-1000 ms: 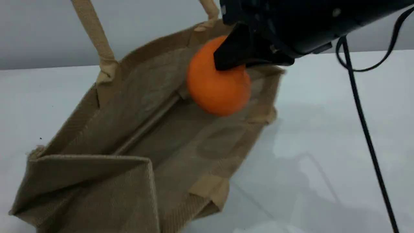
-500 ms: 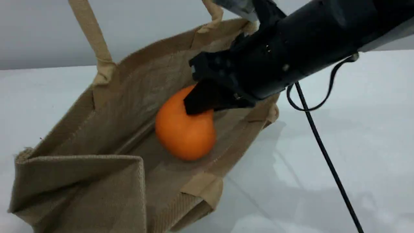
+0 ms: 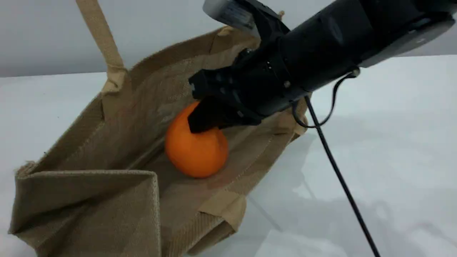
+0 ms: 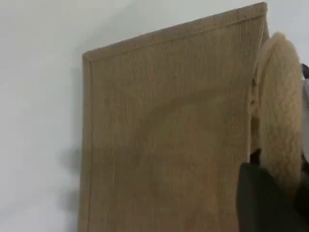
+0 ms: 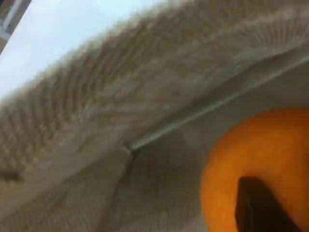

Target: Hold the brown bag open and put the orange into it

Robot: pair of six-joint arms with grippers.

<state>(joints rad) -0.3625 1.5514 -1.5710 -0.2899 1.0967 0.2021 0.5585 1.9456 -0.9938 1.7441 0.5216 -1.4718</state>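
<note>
The brown bag [image 3: 157,82] stands open on the white table, its mouth facing the camera. Its left loop handle [image 3: 101,39] runs taut up out of the top of the scene view. In the left wrist view that beige handle [image 4: 280,106] lies against my left gripper [image 4: 270,203], which is shut on it beside the bag's outer side [image 4: 164,135]. The orange [image 3: 194,153] is low inside the bag, near its floor. My right gripper [image 3: 207,123] is shut on the orange's top. The right wrist view shows the orange [image 5: 251,150], a dark fingertip [image 5: 258,205] and the bag's inner wall [image 5: 120,96].
A black cable [image 3: 335,167] hangs from the right arm down across the white table [image 3: 392,142], right of the bag. The right arm reaches over the bag's far right rim. A grey wall stands behind the table.
My right gripper has come down and to the left with the orange, from above the bag's rim to deep inside it. The bag has shifted slightly.
</note>
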